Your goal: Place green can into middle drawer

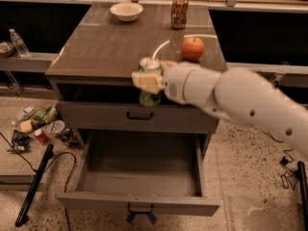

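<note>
High above the open middle drawer (139,204), hand (147,81) tight around the green can (150,99).

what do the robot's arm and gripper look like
The arm is smooth, glossy white, built of thick rounded segments, with a few small dark dots and no exposed cables. The gripper, at the front edge of the cabinet above the open middle drawer, has blocky pale-yellow fingers around the green can.
</note>
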Controlling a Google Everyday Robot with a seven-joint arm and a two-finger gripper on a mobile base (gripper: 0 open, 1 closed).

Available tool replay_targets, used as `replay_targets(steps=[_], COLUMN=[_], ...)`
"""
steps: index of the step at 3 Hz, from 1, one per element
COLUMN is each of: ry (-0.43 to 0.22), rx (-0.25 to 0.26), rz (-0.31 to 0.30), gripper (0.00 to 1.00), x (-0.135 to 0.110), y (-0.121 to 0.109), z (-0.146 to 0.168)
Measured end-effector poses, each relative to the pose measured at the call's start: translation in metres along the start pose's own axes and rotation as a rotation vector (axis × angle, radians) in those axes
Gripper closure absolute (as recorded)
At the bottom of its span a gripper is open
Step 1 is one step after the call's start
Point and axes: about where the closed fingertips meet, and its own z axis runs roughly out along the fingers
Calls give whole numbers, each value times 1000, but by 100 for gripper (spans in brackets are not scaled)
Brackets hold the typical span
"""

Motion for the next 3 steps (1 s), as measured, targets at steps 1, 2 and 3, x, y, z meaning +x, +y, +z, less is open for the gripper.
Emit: replay_targets(steps=[1, 2, 3], ry=[54, 69, 93], rx=[-41, -52, -41], rz=[6, 7, 54], gripper=[100, 100, 100], x=[54, 64, 92], y=[34, 42, 50], z=[-6, -6, -16])
